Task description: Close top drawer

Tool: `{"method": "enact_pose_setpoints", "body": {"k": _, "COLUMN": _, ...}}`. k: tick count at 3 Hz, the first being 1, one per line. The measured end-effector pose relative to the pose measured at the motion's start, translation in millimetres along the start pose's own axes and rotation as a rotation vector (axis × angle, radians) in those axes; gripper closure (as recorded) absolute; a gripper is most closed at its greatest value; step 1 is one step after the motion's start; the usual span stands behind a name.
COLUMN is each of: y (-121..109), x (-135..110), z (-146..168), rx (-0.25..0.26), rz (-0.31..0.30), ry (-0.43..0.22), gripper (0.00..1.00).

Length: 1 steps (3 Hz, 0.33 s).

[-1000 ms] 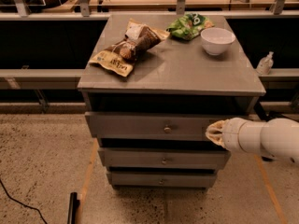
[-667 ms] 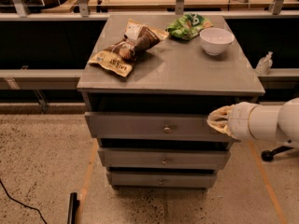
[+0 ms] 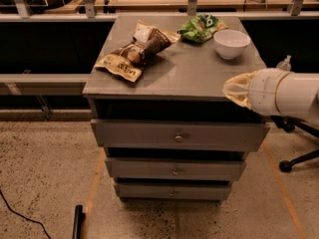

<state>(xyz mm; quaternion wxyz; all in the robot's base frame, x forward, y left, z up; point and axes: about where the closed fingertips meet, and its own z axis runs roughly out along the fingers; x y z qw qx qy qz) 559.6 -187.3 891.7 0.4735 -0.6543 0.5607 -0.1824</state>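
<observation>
The top drawer [image 3: 149,133] is the widest grey front of three, with a small round knob [image 3: 178,138] at its centre. It stands pulled out from the grey cabinet [image 3: 189,73], with a dark gap above its front. My gripper [image 3: 238,89] is the tan-tipped end of the white arm [image 3: 284,93] that reaches in from the right. It hovers at the cabinet's front right corner, above the drawer's right end. Two slimmer drawer fronts [image 3: 149,168] sit below, also slightly out.
On the cabinet top lie a brown snack bag [image 3: 132,51], a green bag [image 3: 202,28] and a white bowl [image 3: 231,43]. A chair base [image 3: 294,158] stands on the floor at right. A black object [image 3: 77,222] and a cable [image 3: 20,213] lie at lower left.
My gripper has risen from the right end of the top drawer's front to the level of the cabinet top. The drawer still stands out.
</observation>
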Motion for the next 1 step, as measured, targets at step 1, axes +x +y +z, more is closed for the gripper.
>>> {"method": "enact_pose_setpoints", "body": {"k": 1, "y": -3.8, "x": -2.8, "z": -0.8, "rx": 0.005, "rz": -0.013, "ry": -0.001, "gripper": 0.82}}
